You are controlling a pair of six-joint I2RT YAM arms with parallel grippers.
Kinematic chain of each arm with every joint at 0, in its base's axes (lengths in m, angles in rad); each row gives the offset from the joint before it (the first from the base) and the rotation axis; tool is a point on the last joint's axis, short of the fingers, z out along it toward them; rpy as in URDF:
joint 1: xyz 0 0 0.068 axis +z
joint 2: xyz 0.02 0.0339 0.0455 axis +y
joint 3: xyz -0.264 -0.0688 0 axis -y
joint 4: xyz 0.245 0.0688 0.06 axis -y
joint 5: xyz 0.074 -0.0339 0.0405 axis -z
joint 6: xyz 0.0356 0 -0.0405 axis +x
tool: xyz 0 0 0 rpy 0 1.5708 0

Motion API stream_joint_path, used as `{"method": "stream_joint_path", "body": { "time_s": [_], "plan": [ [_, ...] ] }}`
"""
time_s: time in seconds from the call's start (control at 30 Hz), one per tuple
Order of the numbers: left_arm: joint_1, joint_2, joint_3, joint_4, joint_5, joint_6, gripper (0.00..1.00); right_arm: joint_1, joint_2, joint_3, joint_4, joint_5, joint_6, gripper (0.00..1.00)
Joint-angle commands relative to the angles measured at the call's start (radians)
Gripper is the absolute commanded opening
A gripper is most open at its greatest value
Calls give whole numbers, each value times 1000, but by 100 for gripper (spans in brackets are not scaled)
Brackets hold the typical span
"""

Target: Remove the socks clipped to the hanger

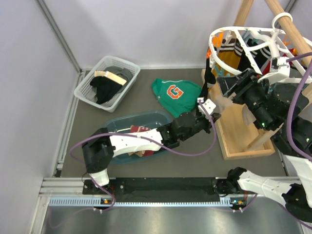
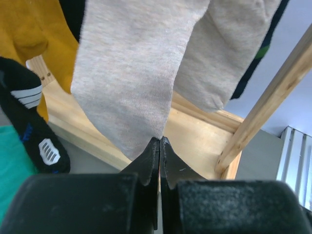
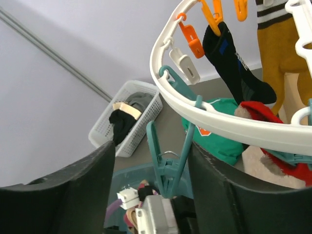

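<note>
The white oval hanger hangs from the wooden stand with several socks clipped to it. My left gripper is shut on the lower tip of a hanging beige sock; it also shows in the top view. A second beige sock, a mustard sock and a black sock hang nearby. My right gripper is open, its fingers on either side of a teal clip that hangs from the hanger's rim. A black sock, a mustard sock and a red sock hang beyond it.
A blue tub with several socks in it lies under my left arm. A white mesh basket with dark clothes stands at the back left. A green sweatshirt lies on the table. The wooden stand's base sits at the right.
</note>
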Motion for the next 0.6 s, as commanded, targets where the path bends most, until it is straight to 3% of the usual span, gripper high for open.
{"method": "stream_joint_path", "body": {
  "time_s": [0.0,0.17,0.57],
  "plan": [
    [-6,-108,-60,64,-2,-15,0,-1,-11,82,-106,-23,-50,66],
    [-9,-175,-119,66,13,-30,0,-1,-2,170,-267,-11,-113,74],
    [-20,-316,-255,46,50,-70,0,-1,33,345,-436,58,-159,70]
  ]
}}
